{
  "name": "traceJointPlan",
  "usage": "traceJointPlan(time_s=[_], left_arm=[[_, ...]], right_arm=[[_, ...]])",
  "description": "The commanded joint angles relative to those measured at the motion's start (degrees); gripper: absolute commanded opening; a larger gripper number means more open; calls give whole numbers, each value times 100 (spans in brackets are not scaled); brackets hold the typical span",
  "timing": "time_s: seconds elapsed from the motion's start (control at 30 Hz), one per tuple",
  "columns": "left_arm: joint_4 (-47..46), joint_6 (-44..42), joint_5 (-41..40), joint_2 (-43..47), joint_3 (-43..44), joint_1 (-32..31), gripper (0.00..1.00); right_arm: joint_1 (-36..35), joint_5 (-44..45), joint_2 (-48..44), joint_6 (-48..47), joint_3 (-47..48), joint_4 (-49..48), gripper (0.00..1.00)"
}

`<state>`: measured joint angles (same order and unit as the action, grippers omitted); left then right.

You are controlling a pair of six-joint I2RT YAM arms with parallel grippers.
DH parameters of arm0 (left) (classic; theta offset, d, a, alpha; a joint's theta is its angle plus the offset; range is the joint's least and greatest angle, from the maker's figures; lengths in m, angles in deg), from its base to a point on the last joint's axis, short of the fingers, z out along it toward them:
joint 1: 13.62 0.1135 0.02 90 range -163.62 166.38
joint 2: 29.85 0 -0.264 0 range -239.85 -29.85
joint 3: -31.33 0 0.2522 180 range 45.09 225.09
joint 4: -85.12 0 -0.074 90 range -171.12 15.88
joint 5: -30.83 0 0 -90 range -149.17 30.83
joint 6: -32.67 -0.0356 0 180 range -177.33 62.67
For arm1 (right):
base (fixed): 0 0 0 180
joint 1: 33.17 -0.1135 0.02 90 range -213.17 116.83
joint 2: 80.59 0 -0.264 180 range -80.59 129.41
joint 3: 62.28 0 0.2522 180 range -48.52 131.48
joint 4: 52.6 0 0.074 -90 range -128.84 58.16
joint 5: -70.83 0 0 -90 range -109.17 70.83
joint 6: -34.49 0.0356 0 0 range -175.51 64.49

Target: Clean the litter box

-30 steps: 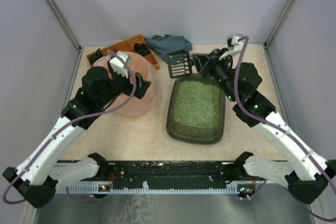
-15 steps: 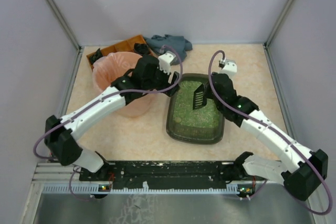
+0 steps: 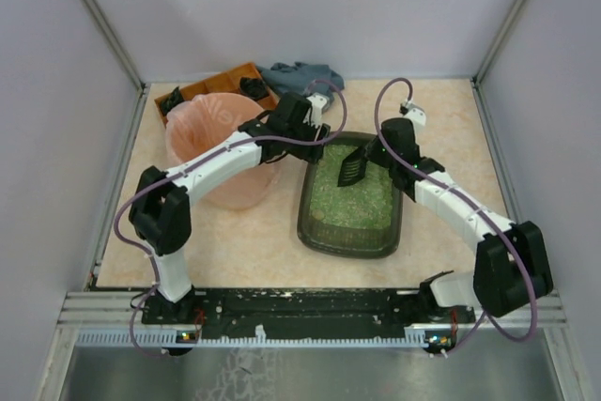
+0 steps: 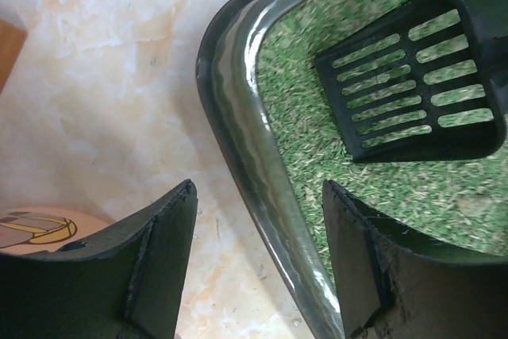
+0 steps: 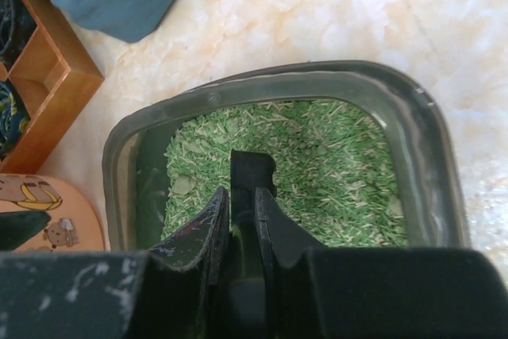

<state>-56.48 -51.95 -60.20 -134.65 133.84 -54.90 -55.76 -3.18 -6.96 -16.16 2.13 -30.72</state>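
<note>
Left wrist — left hand (image 4: 258,190) agape over litter box (image 4: 238,117) rim; scoop (image 4: 413,89) inside.

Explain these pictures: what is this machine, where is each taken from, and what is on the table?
Two arms are bolted at the near edge of a table. The overhead view looks down on both; the other two pictures come from a camera on each wrist. On the table lie a litter box of green granules, a pink-bagged bin, an orange tray and a blue-grey cloth. The right gripper is shut on a black slotted scoop, its blade over the granules. The left gripper is open, its fingers either side of the litter box's rim.
</note>
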Motion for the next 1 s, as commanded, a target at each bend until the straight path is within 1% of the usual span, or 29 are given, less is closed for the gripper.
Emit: traceJointPlan(time_s=[0.0,0.23,0.33,0.53,0.63,0.77,0.87,0.97], left_arm=[[146,59,34,-334,223,119,69],[109,-25,473,-605,128,164,62],[85,-123,775,-711,98,164,59],[119,-218,1166,-949,121,164,51],[128,-253,1299,-1040,140,164,48],[133,-267,1489,-1146,217,162,43],[137,-292,1584,-1171,248,160,38],[130,-309,1582,-1152,228,156,37]], right_arm=[[35,-354,441,143,419,-678,0],[44,-564,1217,113,754,-630,0],[42,-696,1440,144,740,-690,0],[36,-1665,1783,354,346,-1476,0],[31,-2111,1845,534,20,-2069,0],[-36,-2521,1870,670,-299,-2581,0],[-44,-2602,1760,784,-557,-2786,0],[-48,-2640,1469,897,-916,-3055,0]])
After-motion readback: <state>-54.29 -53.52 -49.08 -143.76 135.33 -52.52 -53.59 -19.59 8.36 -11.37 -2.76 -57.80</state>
